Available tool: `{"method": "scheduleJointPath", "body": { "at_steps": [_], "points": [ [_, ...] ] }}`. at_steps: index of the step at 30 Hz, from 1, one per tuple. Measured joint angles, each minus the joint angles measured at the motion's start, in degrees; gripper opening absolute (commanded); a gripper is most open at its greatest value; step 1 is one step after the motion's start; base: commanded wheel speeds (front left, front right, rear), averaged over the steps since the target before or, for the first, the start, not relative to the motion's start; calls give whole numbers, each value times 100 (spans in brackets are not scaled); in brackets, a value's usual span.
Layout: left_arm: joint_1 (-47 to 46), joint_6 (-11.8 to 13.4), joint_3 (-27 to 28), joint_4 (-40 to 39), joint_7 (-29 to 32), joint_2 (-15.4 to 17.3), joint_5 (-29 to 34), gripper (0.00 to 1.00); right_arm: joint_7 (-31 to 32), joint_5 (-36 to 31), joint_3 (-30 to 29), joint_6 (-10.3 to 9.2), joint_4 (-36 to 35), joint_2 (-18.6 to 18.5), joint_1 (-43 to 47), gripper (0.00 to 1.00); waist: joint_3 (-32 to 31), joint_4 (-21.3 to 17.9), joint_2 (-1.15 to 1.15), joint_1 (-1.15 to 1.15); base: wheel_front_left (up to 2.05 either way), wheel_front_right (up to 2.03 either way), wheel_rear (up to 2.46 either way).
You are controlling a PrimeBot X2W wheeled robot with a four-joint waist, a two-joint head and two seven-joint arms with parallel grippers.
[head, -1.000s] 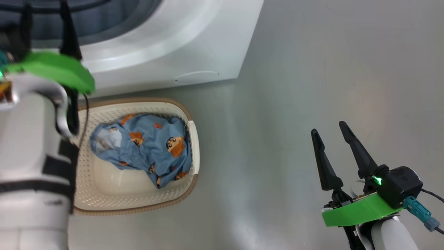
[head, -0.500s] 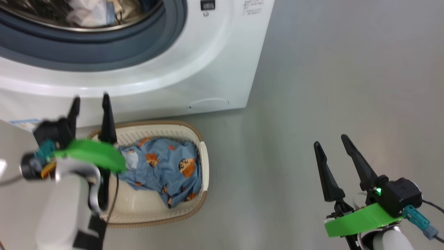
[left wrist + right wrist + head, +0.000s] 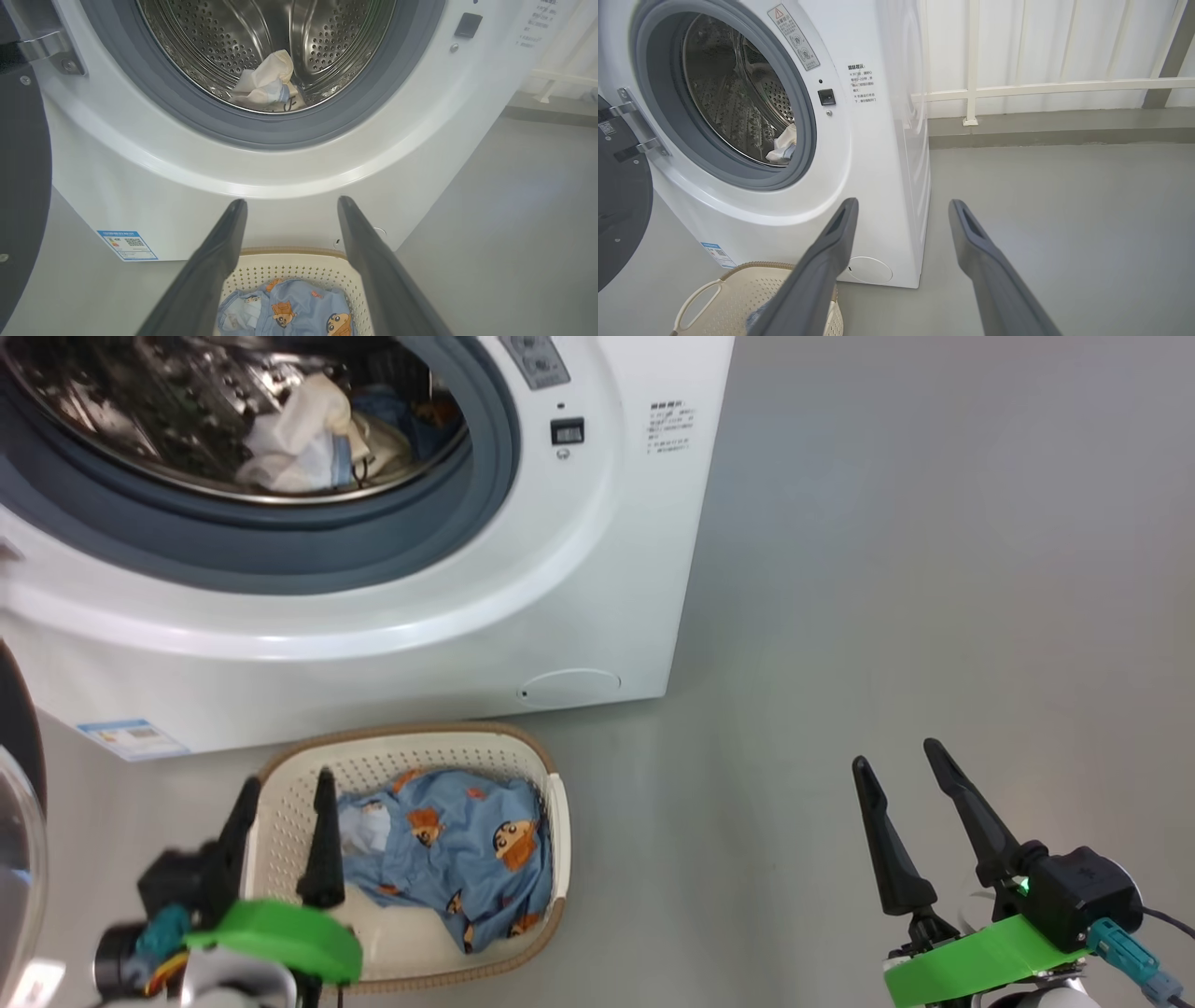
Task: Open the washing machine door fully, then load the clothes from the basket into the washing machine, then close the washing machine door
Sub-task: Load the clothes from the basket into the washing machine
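The washing machine stands with its drum open, and white and blue clothes lie inside the drum. The washing machine door is swung open at the left. On the floor in front of the machine sits the cream basket holding a light-blue garment with orange figures. My left gripper is open and empty over the basket's left part, pointing at the machine. My right gripper is open and empty above the floor, well right of the basket. In the left wrist view the left gripper frames the basket's far rim.
Grey floor spreads to the right of the machine. A white railing and pale wall panels run behind it. A blue label sticker marks the machine's lower front.
The head camera has tilted up, bringing the drum into view. My left gripper has drawn back from the drum mouth to over the basket, still open and empty. The right gripper has risen a little and shifted slightly.
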Motion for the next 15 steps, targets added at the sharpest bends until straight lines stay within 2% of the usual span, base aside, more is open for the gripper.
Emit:
{"method": "scheduleJointPath", "body": {
  "at_steps": [15],
  "points": [
    [1132, -98, 493, -888, 0, -101, 85, 100, 0, 42, 83, 0, 56, -174, 104, 100, -391, -47, 0, 0, 0, 0, 0]
  ]
}}
